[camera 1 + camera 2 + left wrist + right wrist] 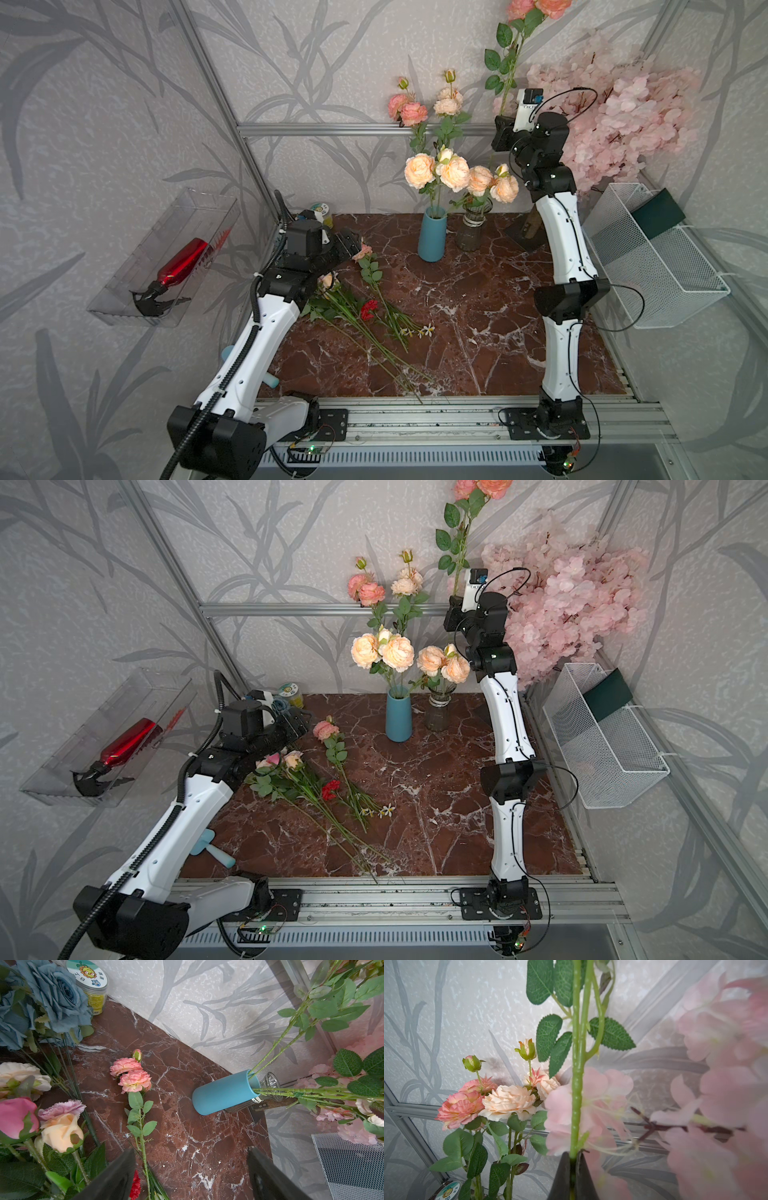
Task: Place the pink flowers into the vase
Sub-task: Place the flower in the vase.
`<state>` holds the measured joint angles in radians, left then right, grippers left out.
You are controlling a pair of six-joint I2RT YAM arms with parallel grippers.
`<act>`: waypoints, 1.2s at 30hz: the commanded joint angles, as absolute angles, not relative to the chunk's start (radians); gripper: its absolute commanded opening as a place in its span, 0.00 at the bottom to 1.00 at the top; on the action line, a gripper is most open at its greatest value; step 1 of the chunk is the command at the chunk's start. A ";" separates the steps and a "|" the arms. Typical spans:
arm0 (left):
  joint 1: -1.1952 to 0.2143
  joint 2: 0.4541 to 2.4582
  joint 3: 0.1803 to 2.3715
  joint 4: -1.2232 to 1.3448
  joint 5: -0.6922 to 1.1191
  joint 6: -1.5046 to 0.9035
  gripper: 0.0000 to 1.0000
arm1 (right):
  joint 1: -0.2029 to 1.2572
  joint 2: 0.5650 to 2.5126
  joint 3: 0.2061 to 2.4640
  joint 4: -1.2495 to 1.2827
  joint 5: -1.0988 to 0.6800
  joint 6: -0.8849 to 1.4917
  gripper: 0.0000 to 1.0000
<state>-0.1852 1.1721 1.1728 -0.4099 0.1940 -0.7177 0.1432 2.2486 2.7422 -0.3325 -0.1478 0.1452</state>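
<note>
My right gripper (502,124) (573,1157) is raised high at the back right and shut on the green stem (576,1084) of a spray of pink flowers (540,7), held upright with its heads at the frame's top edge. It hangs above and to the right of the blue vase (432,235) (224,1093), which holds several pink and peach roses. Another pink spray (363,251) (133,1076) lies flat on the marble table. My left gripper (349,244) (191,1167) hovers open well above that spray's stem, nothing between its fingers.
A glass vase (471,228) with peach roses stands right of the blue one. Loose stems, a red carnation (368,309) and blue roses (52,997) lie at the table's left. A pink blossom tree (615,112) and white mesh basket (656,257) crowd the right arm.
</note>
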 commanded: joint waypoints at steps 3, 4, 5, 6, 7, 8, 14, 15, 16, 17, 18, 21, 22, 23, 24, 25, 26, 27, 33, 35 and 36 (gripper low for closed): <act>-0.175 1.174 1.161 -0.379 0.208 -0.725 0.85 | 0.151 2.246 2.661 -0.209 -0.166 0.128 0.00; -0.174 1.177 1.161 -0.377 0.210 -0.724 0.85 | 0.153 2.229 2.595 -0.148 -0.160 0.125 0.00; -0.173 1.179 1.161 -0.377 0.211 -0.725 0.85 | 0.156 2.213 2.536 -0.084 -0.155 0.123 0.00; -0.173 1.182 1.162 -0.377 0.211 -0.727 0.85 | 0.158 2.205 2.509 -0.047 -0.154 0.124 0.00; -0.173 1.184 1.163 -0.376 0.213 -0.729 0.85 | 0.159 2.208 2.505 -0.027 -0.153 0.123 0.00; -0.172 1.188 1.162 -0.374 0.216 -0.731 0.85 | 0.162 2.210 2.504 -0.012 -0.150 0.118 0.00; -0.172 1.201 1.158 -0.366 0.225 -0.736 0.85 | 0.166 2.237 2.562 0.011 -0.123 0.110 0.00; -0.172 1.204 1.157 -0.365 0.227 -0.737 0.84 | 0.166 2.242 2.580 0.011 -0.123 0.108 0.00; -0.172 1.207 1.155 -0.365 0.227 -0.738 0.84 | 0.166 2.247 2.596 0.008 -0.121 0.105 0.00; -0.173 1.210 1.154 -0.361 0.230 -0.739 0.85 | 0.166 2.252 2.619 0.009 -0.120 0.106 0.00; -0.172 1.212 1.154 -0.357 0.233 -0.742 0.85 | 0.166 2.259 2.647 0.004 -0.117 0.104 0.00; -0.172 1.219 1.149 -0.341 0.248 -0.753 0.85 | 0.166 2.298 2.768 -0.033 -0.108 0.104 0.00; -0.172 1.221 1.149 -0.340 0.249 -0.754 0.84 | 0.166 2.315 2.811 -0.056 -0.106 0.101 0.00; -0.172 1.223 1.148 -0.339 0.251 -0.756 0.84 | 0.166 2.327 2.842 -0.072 -0.100 0.100 0.00; -0.172 1.223 1.149 -0.338 0.251 -0.756 0.84 | 0.166 2.334 2.854 -0.082 -0.094 0.098 0.00; -0.172 1.221 1.149 -0.340 0.249 -0.755 0.84 | 0.166 2.333 2.851 -0.087 -0.091 0.091 0.00; -0.171 1.220 1.149 -0.342 0.246 -0.753 0.84 | 0.166 2.328 2.838 -0.091 -0.086 0.089 0.00; -0.170 1.220 1.151 -0.342 0.245 -0.750 0.84 | 0.164 2.324 2.824 -0.094 -0.090 0.088 0.00; -0.167 1.216 1.158 -0.352 0.238 -0.741 0.84 | 0.164 2.284 2.666 -0.054 -0.112 0.091 0.00; -0.165 1.213 1.155 -0.352 0.238 -0.740 0.84 | 0.166 2.262 2.583 -0.006 -0.105 0.087 0.00; -0.164 1.212 1.154 -0.354 0.238 -0.739 0.84 | 0.166 2.258 2.552 0.008 -0.103 0.086 0.00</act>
<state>-0.1726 1.2232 1.1599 -0.3653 0.2382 -0.7433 0.1650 2.3016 2.6076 -0.0559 -0.1062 0.0990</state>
